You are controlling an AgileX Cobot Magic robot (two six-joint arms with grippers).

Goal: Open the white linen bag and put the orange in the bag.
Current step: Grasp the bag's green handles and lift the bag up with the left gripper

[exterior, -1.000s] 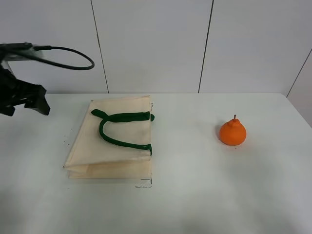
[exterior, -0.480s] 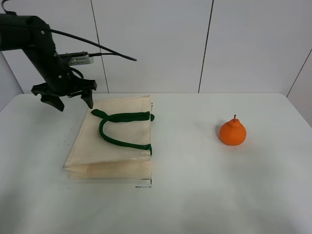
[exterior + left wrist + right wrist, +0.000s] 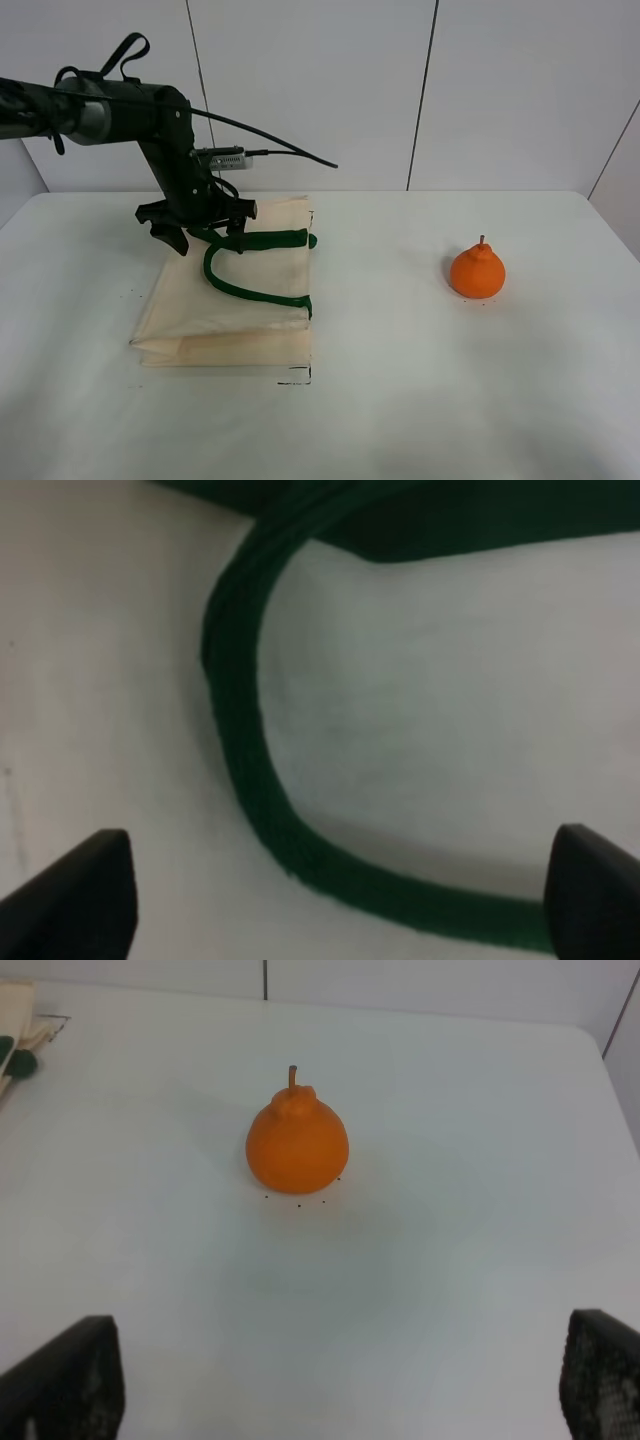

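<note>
The white linen bag (image 3: pixel 215 315) lies flat and closed on the table's left half, its dark green handles (image 3: pixel 265 239) resting on top. My left gripper (image 3: pixel 207 238) hovers open just over the bag's far left part, above the handle loop. In the left wrist view the green handle (image 3: pixel 235 730) curves across the cream cloth (image 3: pixel 420 710) between the spread fingertips (image 3: pixel 75 890) of the left gripper (image 3: pixel 335 895). The orange (image 3: pixel 477 272) stands alone on the right, stem up. My right gripper (image 3: pixel 330 1385) is open, well short of the orange (image 3: pixel 297 1145), and out of the exterior high view.
The white table (image 3: pixel 400 400) has rounded far corners and a pale panelled wall behind it. A cable (image 3: pixel 290 152) trails from the left arm above the bag. Small black marks (image 3: pixel 295 380) sit by the bag's near right corner. A corner of the bag (image 3: pixel 15 1020) shows in the right wrist view.
My left arm has swung in from the far left edge to above the bag's far left part, still open. The bag and the orange have not moved.
</note>
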